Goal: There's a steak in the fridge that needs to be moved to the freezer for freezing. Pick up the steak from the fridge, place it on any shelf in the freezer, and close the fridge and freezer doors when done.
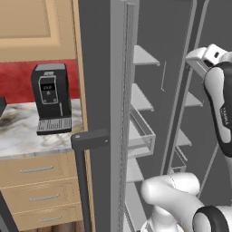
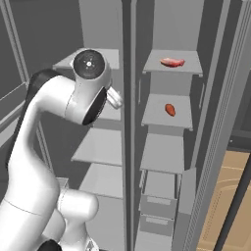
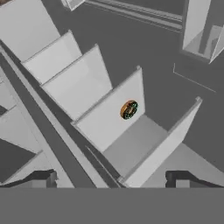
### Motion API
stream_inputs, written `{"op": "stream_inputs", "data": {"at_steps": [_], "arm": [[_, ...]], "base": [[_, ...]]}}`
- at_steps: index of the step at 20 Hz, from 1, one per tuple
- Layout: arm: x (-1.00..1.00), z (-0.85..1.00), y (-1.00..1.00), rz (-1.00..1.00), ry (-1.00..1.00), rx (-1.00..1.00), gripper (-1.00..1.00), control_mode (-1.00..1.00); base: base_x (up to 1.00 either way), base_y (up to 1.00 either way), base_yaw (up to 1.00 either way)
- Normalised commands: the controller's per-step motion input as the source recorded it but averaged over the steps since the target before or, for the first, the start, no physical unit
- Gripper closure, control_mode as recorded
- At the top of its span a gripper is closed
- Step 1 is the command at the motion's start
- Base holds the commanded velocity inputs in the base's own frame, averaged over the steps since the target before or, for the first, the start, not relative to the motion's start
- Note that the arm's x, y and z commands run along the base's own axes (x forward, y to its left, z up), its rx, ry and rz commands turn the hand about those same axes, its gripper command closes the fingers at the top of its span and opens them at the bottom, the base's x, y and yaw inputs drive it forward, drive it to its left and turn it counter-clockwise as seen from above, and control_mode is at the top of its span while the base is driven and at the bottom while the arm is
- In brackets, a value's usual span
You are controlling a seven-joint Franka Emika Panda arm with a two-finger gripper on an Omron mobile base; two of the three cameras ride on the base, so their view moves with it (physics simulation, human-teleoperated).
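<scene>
The steak [image 2: 172,62] is seen lying on the top shelf [image 2: 195,68] of the fridge [image 2: 169,147]. The hand [image 3: 111,179] is held empty, fingers apart. No legible writing can be made out.

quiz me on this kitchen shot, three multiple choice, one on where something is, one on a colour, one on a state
1. Where is the steak?
A) in a drawer
B) on the highest shelf in view of the fridge
C) on the floor

2. What colour is the coffee machine on the counter?
A) white
B) red
C) black

3. How is the pincer?
A) open and empty
B) shut on the steak
C) shut on a door handle

Answers:
1 B, the pink slab lies on that shelf.
2 C, its casing is black.
3 A, the tips stand wide apart with nothing between them.
</scene>
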Motion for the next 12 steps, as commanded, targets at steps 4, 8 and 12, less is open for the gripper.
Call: {"op": "stream_inputs", "data": {"at_steps": [4,8,12], "arm": [[-0.51,0.0,0.08,-0.58,-0.05,0.33,-1.0,-1.0],[-0.37,0.0,0.15,-0.64,-0.03,0.55,-1.0,-1.0],[-0.17,0.03,0.01,-0.57,-0.08,0.68,-1.0,-1.0]], "base": [[0.0,0.0,0.0],[0.0,0.0,0.0],[0.0,0.0,0.0]]}}
